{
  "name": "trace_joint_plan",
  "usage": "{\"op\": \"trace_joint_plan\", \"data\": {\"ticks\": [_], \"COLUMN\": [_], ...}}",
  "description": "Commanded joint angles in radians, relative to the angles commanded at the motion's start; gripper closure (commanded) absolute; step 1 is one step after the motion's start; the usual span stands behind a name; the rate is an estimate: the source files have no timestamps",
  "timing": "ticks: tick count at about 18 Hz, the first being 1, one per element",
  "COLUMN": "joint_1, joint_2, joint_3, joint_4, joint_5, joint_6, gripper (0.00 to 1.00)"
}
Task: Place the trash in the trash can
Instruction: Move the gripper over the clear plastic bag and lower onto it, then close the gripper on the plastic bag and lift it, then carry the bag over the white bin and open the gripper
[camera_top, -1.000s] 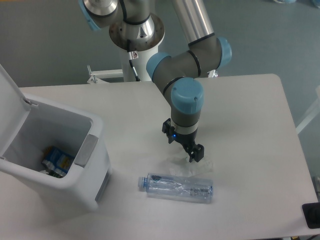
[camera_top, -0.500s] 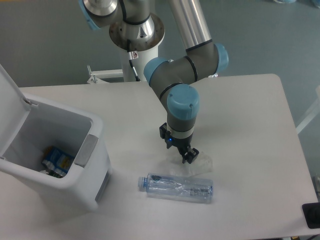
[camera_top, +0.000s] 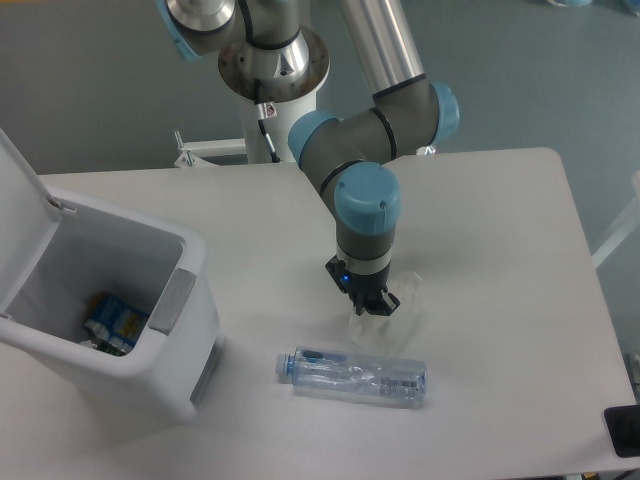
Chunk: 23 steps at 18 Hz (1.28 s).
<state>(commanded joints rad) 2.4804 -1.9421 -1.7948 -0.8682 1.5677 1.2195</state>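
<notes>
The clear plastic bottle lies on its side on the white table, bluish cap pointing left. Just above it, the crumpled translucent wrapper stands bunched up between the fingers of my gripper, which points straight down and looks shut on it. The white trash can stands at the left edge with its lid swung open. Some blue packaging lies at its bottom.
The arm's base column rises behind the table's far edge. A black object sits at the table's front right corner. The table's right edge runs close to the work area.
The gripper shifted slightly left, turned and came down onto the wrapper. The wrapper, flat on the table before, is now gathered up at the fingertips. The bottle has not moved.
</notes>
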Motion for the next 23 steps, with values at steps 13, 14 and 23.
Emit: {"op": "trace_joint_plan", "data": {"ticks": [13, 14, 23], "joint_1": [0.017, 0.014, -0.064], "joint_2": [0.155, 0.160, 0.187], "joint_3": [0.101, 0.135, 0.414], "joint_4": [-0.029, -0.026, -0.025], "joint_5": [-0.090, -0.145, -0.336], "joint_6": [-0.370, -0.515, -1.023], "gripper": [1.00, 1.00, 1.00]}}
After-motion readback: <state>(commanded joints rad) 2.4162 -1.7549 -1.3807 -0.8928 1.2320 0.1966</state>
